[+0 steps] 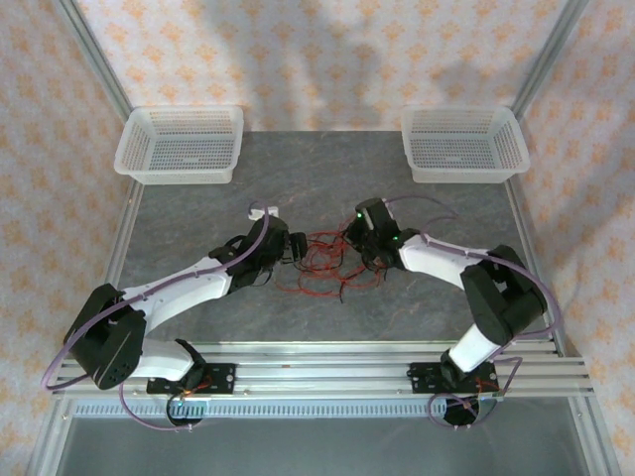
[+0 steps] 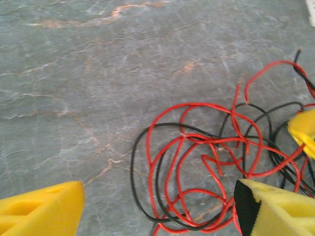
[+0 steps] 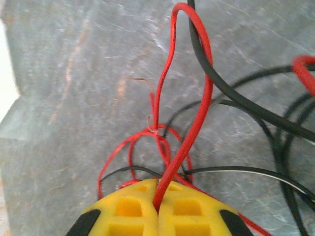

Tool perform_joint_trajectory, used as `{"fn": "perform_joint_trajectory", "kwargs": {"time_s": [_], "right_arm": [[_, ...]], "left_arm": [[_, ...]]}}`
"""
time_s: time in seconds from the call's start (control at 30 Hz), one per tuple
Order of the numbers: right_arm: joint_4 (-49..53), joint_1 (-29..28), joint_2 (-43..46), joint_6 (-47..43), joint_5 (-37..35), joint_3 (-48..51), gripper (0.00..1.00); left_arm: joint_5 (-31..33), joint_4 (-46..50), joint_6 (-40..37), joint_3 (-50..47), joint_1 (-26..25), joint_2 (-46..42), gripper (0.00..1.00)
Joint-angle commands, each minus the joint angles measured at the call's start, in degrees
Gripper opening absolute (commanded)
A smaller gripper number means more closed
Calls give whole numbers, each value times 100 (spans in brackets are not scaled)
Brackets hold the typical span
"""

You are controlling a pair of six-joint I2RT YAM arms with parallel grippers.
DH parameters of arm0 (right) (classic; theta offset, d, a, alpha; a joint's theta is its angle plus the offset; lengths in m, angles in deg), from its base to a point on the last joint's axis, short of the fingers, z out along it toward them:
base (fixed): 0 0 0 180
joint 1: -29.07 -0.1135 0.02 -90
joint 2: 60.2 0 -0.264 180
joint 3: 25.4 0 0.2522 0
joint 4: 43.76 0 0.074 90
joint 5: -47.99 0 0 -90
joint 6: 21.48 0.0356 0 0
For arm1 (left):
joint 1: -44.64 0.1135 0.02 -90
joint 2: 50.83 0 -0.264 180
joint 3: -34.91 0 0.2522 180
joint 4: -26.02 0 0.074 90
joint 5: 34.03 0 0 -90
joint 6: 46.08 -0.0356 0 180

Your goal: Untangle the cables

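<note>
Thin red and black cables (image 1: 322, 266) lie in one knotted heap on the grey marbled table (image 1: 205, 322), nothing separated yet. Yellow-padded right gripper (image 3: 158, 192), at the heap's three o'clock, pinches a red loop (image 3: 194, 98); left gripper (image 2: 157, 216), at nine o'clock, stands wide and empty.

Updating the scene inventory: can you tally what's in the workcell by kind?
White mesh baskets: 2
Robot arms: 2
Tangled heap of red and black cables: 1 (strand count unclear)
Total: 5
</note>
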Motion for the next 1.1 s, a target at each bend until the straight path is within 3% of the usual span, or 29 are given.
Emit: {"fn": "perform_joint_trajectory", "kwargs": {"time_s": [0.0, 0.33, 0.83, 1.07], "right_arm": [[275, 5, 620, -459, -231, -408, 0], [1214, 5, 1504, -895, -18, -1168, 0], [1519, 5, 1874, -866, 239, -1704, 0], [1519, 5, 1979, -803, 200, -1471, 0]], "left_arm": [[-96, -337, -409, -42, -198, -181, 81], [139, -1291, -1529, 120, -928, -451, 81], [-314, -2834, -2554, 794, -1178, 692, 83], [228, -3472, -2709, 860, -1205, 973, 82]]}}
